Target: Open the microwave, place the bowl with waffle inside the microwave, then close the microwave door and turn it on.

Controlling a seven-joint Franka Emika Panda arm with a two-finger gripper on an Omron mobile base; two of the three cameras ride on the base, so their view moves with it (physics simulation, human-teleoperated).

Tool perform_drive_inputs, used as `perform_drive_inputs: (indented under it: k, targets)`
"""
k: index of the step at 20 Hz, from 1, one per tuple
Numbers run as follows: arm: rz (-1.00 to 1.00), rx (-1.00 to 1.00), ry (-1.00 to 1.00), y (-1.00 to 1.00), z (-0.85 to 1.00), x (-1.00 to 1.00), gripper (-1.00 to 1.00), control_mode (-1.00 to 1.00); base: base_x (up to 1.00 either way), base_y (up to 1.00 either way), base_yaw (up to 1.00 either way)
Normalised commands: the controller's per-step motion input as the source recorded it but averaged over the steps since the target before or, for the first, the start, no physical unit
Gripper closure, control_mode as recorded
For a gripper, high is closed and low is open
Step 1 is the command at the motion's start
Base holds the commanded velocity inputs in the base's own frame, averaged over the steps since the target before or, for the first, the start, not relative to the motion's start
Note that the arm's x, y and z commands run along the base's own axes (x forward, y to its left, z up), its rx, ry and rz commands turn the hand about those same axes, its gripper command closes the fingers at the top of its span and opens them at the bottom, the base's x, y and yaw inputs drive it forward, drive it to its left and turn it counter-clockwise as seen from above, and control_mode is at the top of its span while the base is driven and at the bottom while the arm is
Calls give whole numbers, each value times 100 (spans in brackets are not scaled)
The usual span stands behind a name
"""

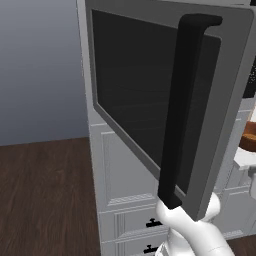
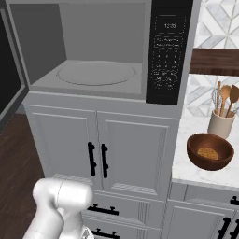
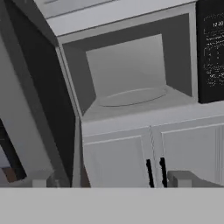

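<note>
- Microwave stands open, microwave door swung wide — step 1 looks done.
- Bowl with waffle waits on the surface, right of the microwave.
- Fingers spread, empty — next, reach for the bowl.

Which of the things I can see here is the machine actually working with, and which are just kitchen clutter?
Part of the job:
- microwave, standing open and empty
- microwave door, swung wide
- bowl with a waffle, on the counter
- gripper, open, holding nothing

Just lying about:
- utensil crock with wooden spoons
- white cabinets below the microwave
</note>
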Motion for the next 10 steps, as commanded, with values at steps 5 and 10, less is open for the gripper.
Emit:
perform_drive_inputs:
  k: [5, 10]
  targets:
    - [59, 10, 11, -42, 0, 79, -100, -100, 0, 0, 0]
    - [56, 9, 9, 2, 0, 100, -100, -100, 0, 0, 0]
